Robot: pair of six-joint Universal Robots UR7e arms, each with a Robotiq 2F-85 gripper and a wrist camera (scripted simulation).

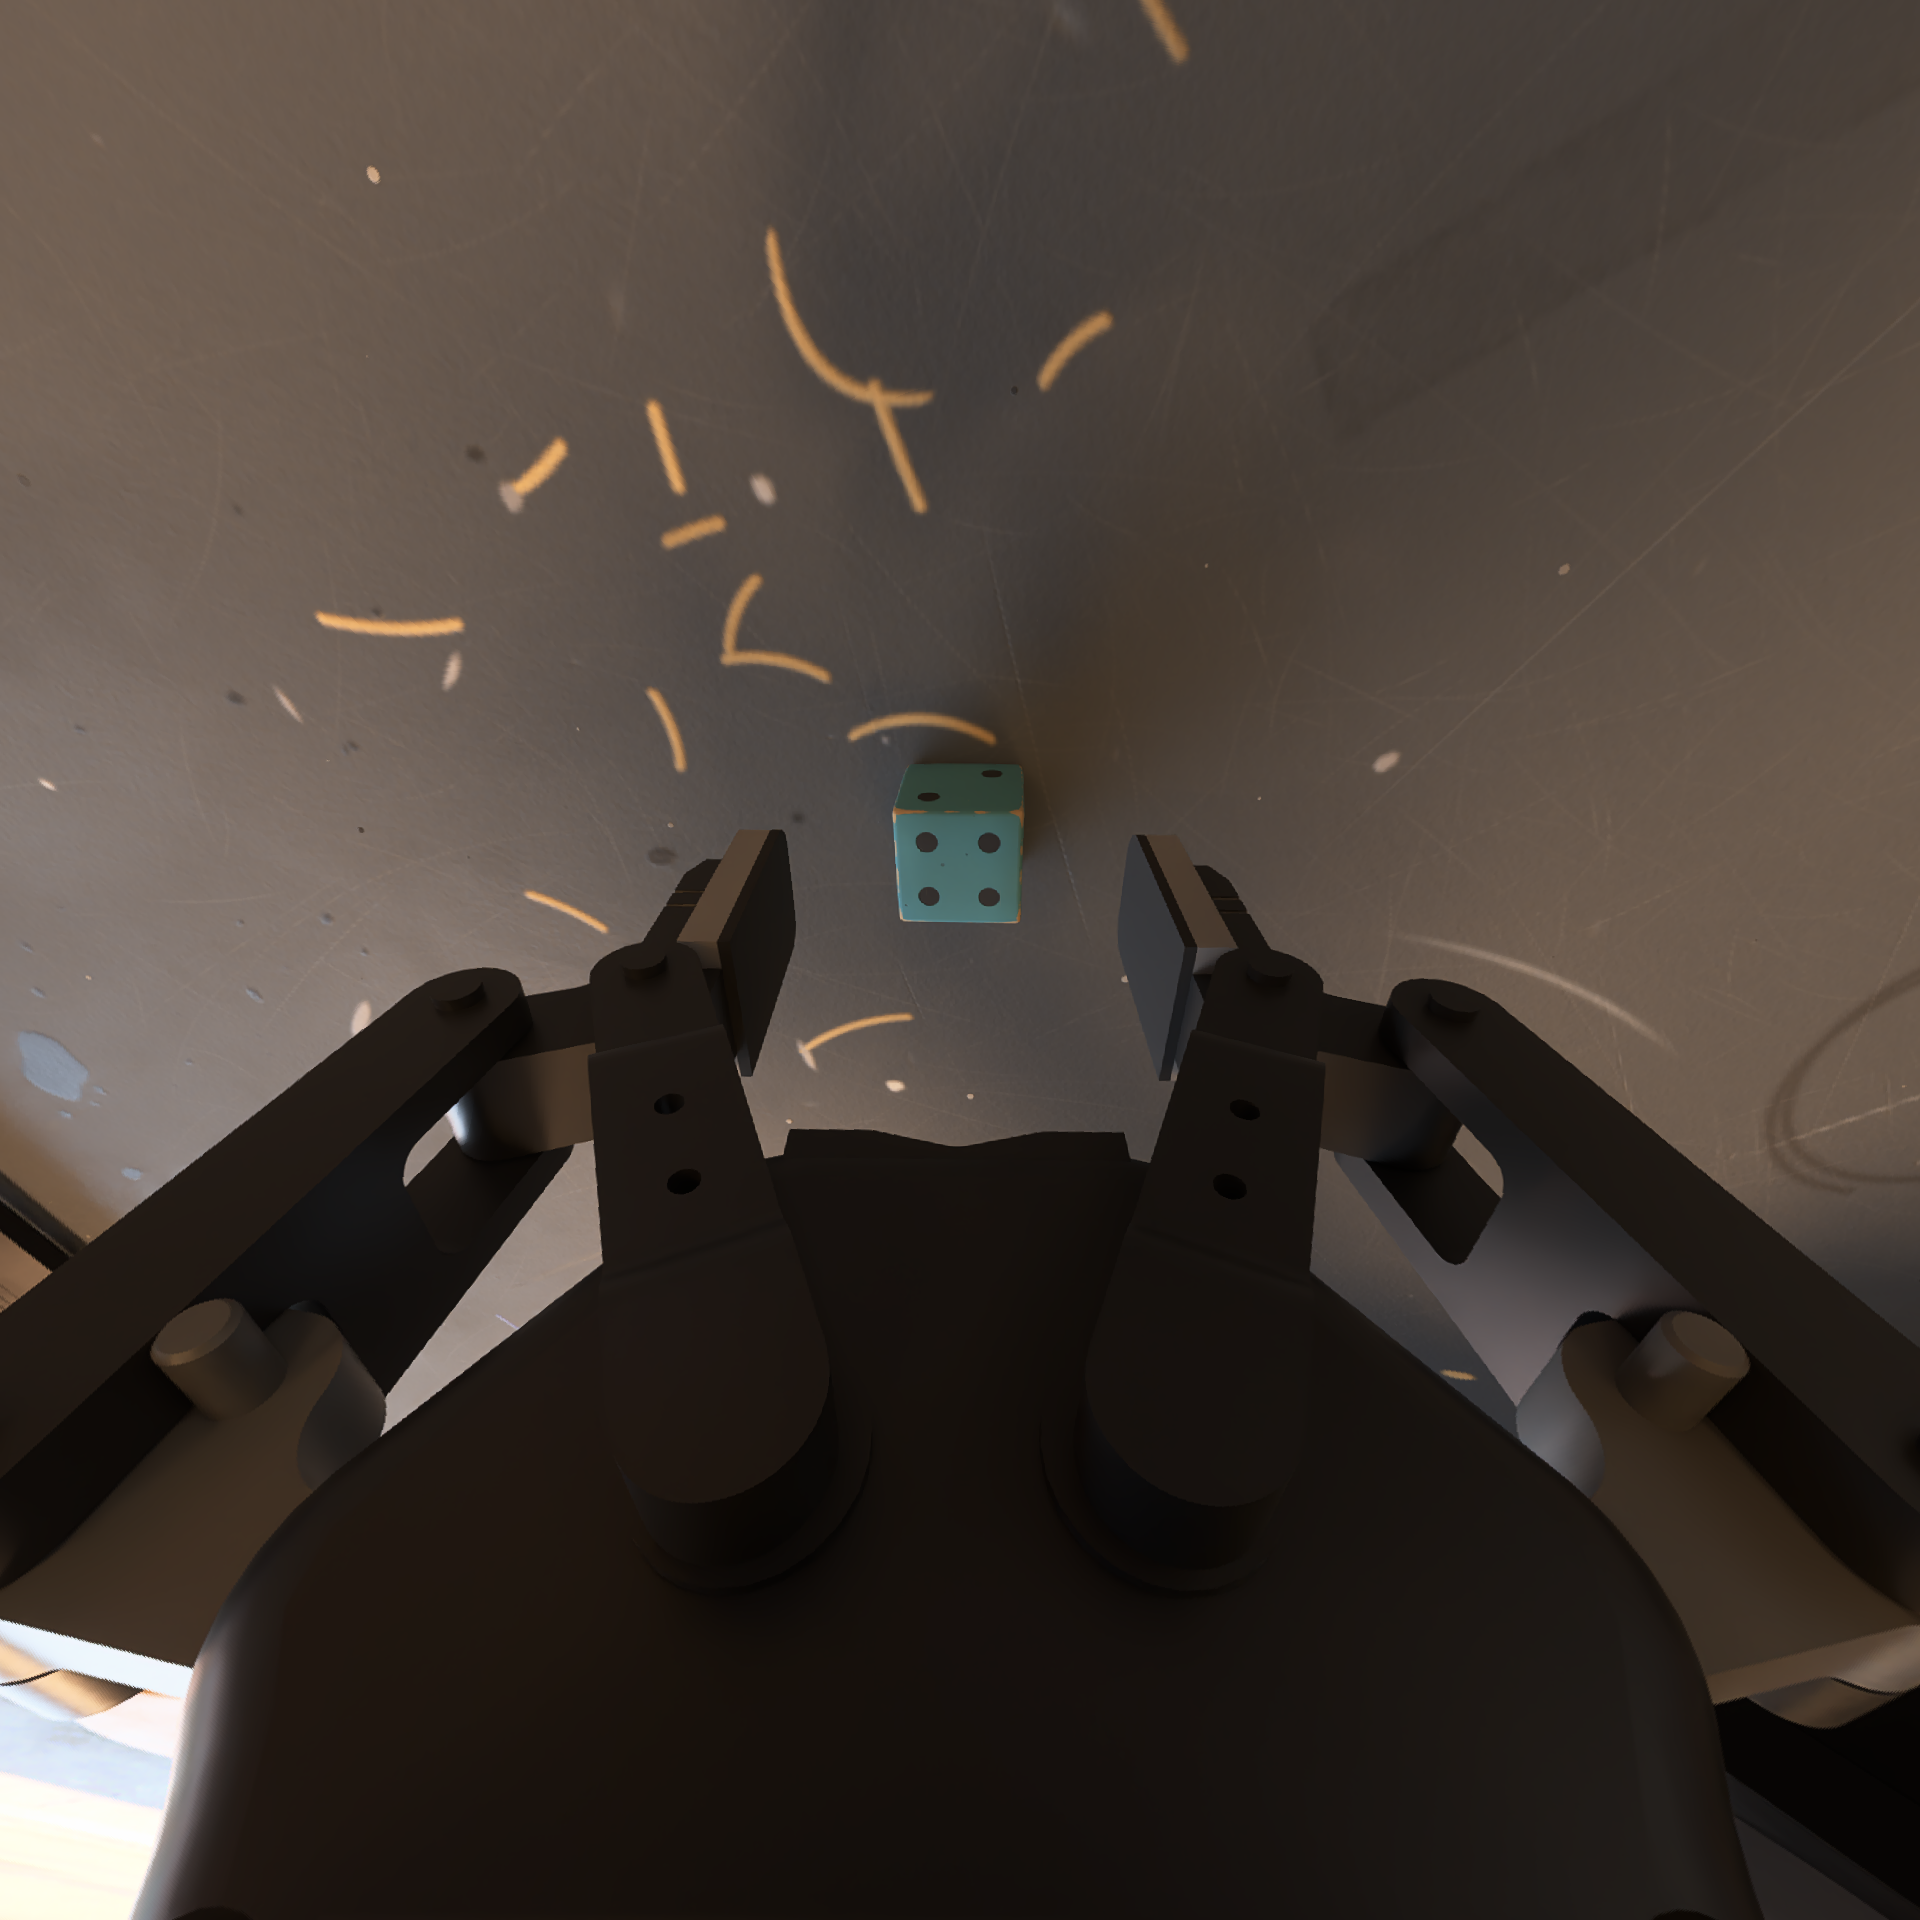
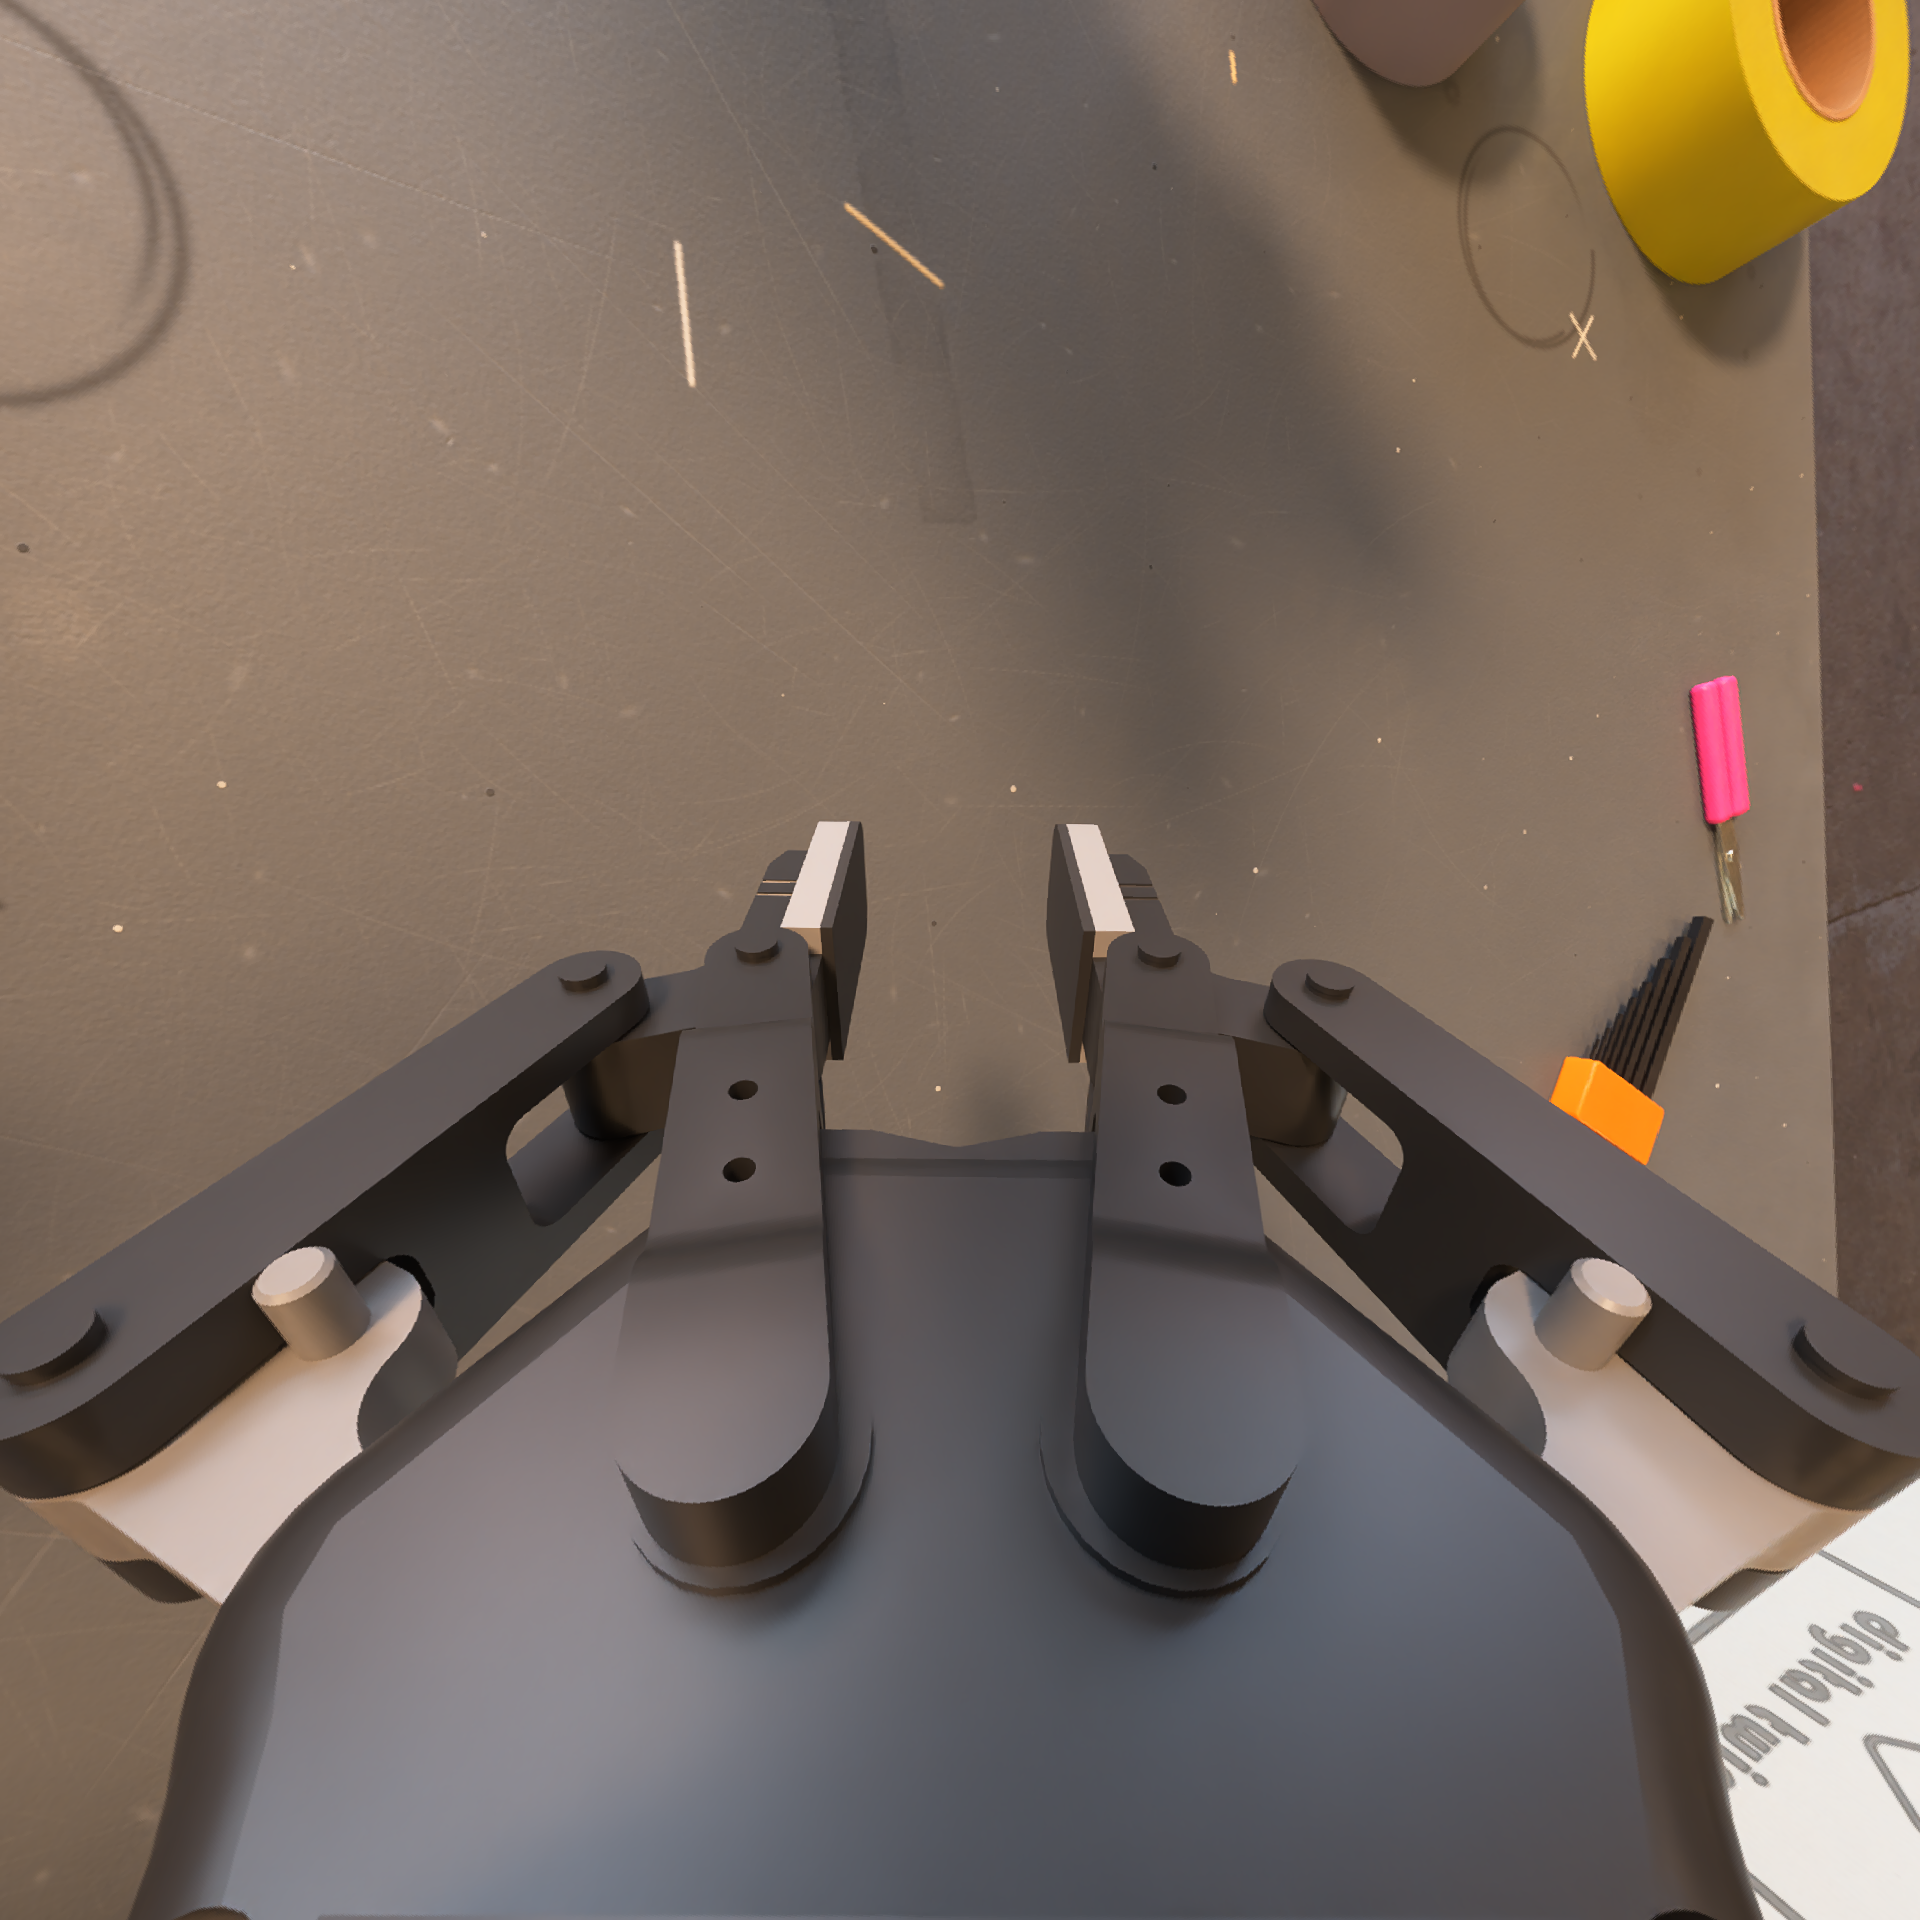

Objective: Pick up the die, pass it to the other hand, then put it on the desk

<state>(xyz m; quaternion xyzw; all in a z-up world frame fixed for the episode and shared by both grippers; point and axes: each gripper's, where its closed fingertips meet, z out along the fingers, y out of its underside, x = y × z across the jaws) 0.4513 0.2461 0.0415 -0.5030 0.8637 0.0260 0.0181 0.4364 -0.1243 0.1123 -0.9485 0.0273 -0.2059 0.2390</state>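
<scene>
A small turquoise die (image 1: 958,844) with black pips sits on the scratched grey desk (image 1: 1351,623) in the left wrist view. My left gripper (image 1: 956,883) is open, its two fingers apart on either side of the die and not touching it. My right gripper (image 2: 954,883) is open and empty above bare desk (image 2: 520,623). The die does not show in the right wrist view.
In the right wrist view a yellow tape roll (image 2: 1735,125) stands at the far right, beside a pinkish object (image 2: 1413,36) cut off by the top edge. A pink-handled tool (image 2: 1720,774) and an orange holder of black keys (image 2: 1621,1081) lie near the desk's right edge (image 2: 1818,727). A white printed sheet (image 2: 1829,1714) shows at lower right.
</scene>
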